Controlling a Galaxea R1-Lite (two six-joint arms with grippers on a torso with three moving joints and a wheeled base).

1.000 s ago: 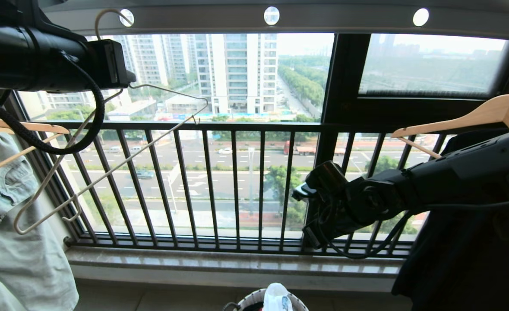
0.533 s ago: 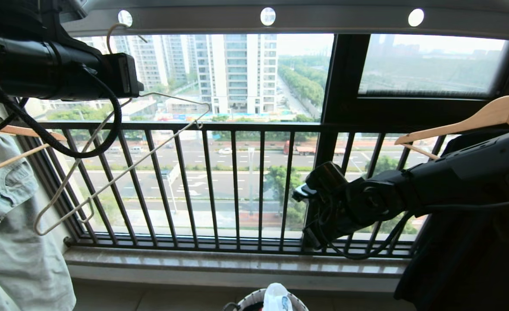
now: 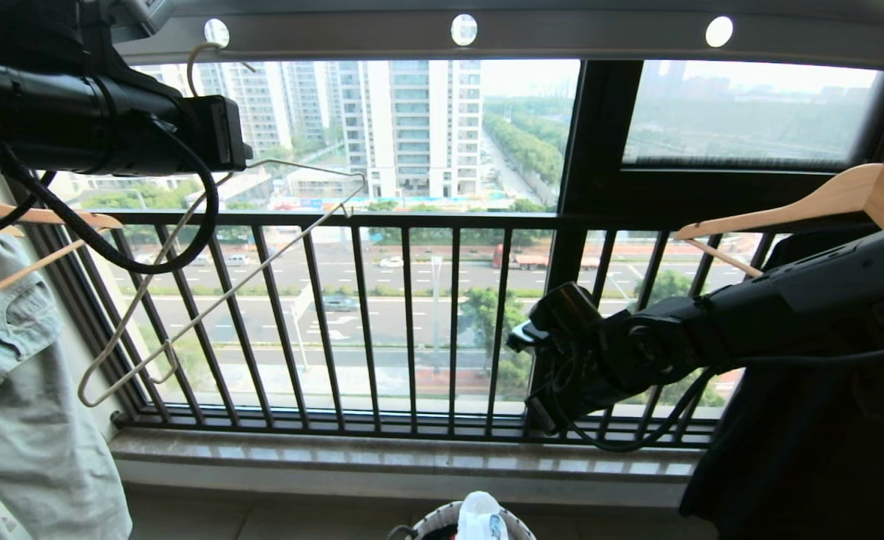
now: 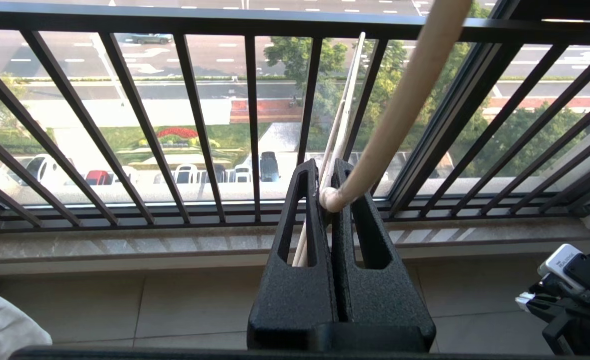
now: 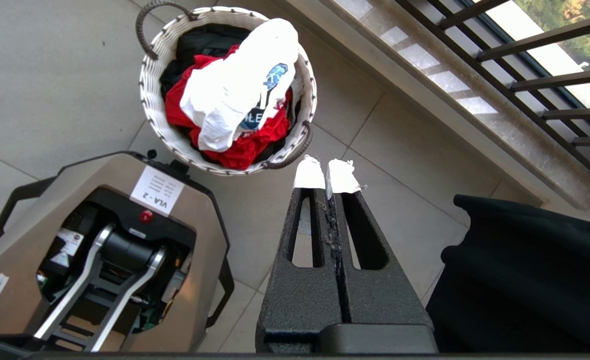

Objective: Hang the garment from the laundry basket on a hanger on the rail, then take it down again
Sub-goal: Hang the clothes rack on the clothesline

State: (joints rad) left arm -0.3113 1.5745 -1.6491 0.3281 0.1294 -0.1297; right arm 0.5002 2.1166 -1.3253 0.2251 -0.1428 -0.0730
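The thin beige wire hanger [image 3: 224,292] hangs tilted at the upper left, its hook [image 3: 196,56] just under the grey rail [image 3: 561,34] near a round hole. My left gripper [image 4: 329,172] is shut on the hanger's neck [image 4: 400,90]. In the head view both arms show, the left one high up. The white garment [image 5: 234,85] with its navy graphic lies on top in the laundry basket [image 5: 149,90] on the floor. My right gripper [image 5: 327,172] hangs shut and empty above the tiles beside the basket.
A wooden hanger [image 3: 37,217] with a pale denim piece [image 3: 14,390] hangs at the left. Another wooden hanger [image 3: 809,199] carries a dark garment [image 3: 809,450] at the right. The black window railing [image 3: 412,322] stands ahead. A red garment [image 5: 239,150] lies in the basket beside the robot base [image 5: 99,250].
My left arm has moved right with the hanger. The hanger's low end has swung right and its hook sits slightly lower. The right arm has kept still.
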